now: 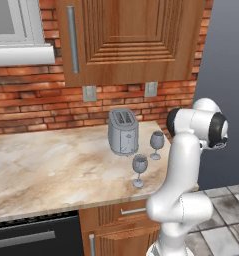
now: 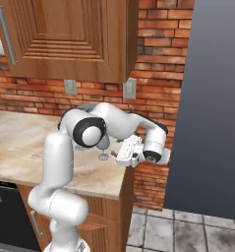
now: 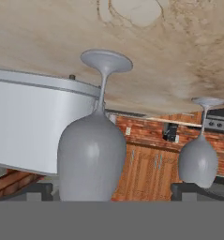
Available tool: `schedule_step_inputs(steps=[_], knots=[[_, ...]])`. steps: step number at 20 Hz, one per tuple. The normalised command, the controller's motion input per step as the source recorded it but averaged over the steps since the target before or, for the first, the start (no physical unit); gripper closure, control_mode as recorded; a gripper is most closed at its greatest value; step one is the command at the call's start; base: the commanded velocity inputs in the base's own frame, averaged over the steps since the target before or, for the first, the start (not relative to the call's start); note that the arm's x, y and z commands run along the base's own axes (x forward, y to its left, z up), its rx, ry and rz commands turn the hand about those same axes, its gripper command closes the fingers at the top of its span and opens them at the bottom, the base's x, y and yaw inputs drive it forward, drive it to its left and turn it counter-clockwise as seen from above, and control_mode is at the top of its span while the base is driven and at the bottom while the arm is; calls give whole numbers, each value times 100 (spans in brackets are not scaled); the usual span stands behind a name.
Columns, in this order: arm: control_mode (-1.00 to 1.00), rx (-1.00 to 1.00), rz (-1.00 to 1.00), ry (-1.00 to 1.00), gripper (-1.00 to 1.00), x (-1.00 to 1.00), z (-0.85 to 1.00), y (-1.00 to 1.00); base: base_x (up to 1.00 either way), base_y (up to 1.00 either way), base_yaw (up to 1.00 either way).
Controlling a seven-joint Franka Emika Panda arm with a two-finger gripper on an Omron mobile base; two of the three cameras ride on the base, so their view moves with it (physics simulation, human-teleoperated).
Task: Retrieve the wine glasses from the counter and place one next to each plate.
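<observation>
In the left base view, two wine glasses stand upright on the counter (image 1: 51,170) beside the toaster (image 1: 123,131): the rear glass (image 1: 157,144) just right of the toaster, the front glass (image 1: 139,169) ahead of the toaster, nearer the counter's edge.

In the right base view, the white arm hides the toaster; one glass foot (image 2: 103,157) shows near the wrist.

In the hand view, rolled upside down, the near glass (image 3: 92,145) sits touching or just before the toaster's white side (image 3: 29,122), between the spread fingers (image 3: 38,191); the far glass (image 3: 198,154) stands apart.
</observation>
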Motion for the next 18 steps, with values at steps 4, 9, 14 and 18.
schedule_step_inputs(steps=[4, 9, 14, 18], knots=[[-100, 0, 0, 1, -100, 24, -9, 0, 0, 0, 0], [-100, 0, 0, 0, -100, 4, -1, 2, 0, 0, 0], [-100, -3, 0, 3, -100, 0, 0, 18, 0, 0, 0], [-100, -4, 0, 4, -100, 0, 0, 19, 0, 0, 0]])
